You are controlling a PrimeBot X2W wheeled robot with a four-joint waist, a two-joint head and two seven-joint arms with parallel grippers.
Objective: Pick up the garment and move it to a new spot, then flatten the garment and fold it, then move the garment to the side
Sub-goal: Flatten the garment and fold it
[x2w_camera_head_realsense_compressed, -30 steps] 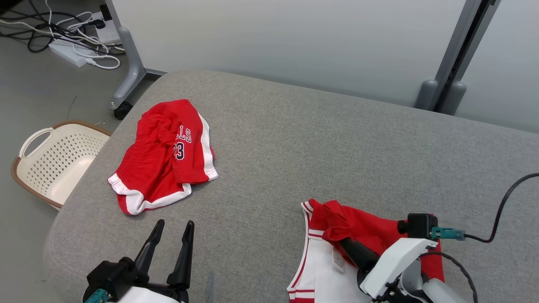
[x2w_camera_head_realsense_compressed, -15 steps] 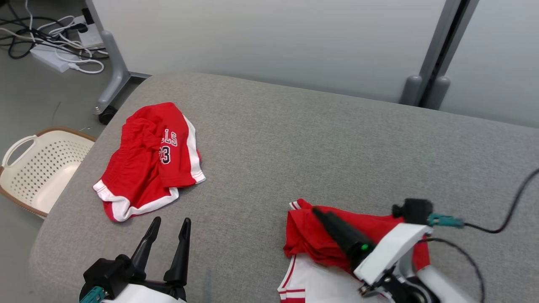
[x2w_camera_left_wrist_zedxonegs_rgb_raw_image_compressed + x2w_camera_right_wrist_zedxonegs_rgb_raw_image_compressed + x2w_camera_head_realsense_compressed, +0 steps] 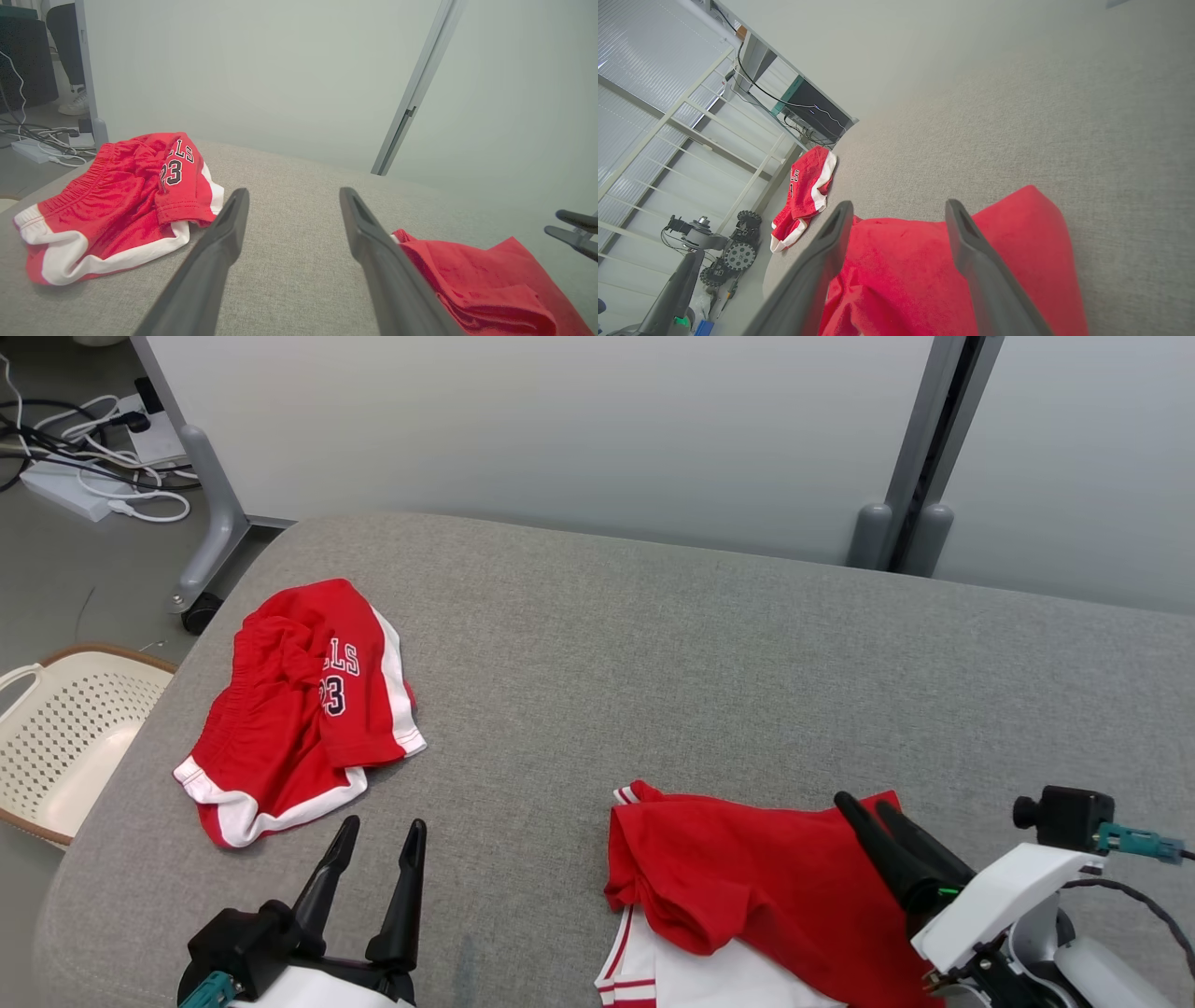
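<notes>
Basket sits at 9 o'clock, off the grey pad. Red shorts lie on the pad at 10. Our left gripper is at 7, fingers pointing to 12, spread, gripping nothing. The red-and-white jersey lies crumpled at 5. Our right gripper angles in from 4 toward 11 over the jersey's right part, fingers parted, nothing clamped.

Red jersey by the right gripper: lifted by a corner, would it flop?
Probably: the jersey lies rumpled, its edge rolled over, so it looks limp. It seems thin, likely light. Pushed, it may bunch on the grey cushion rather than slide.
</notes>
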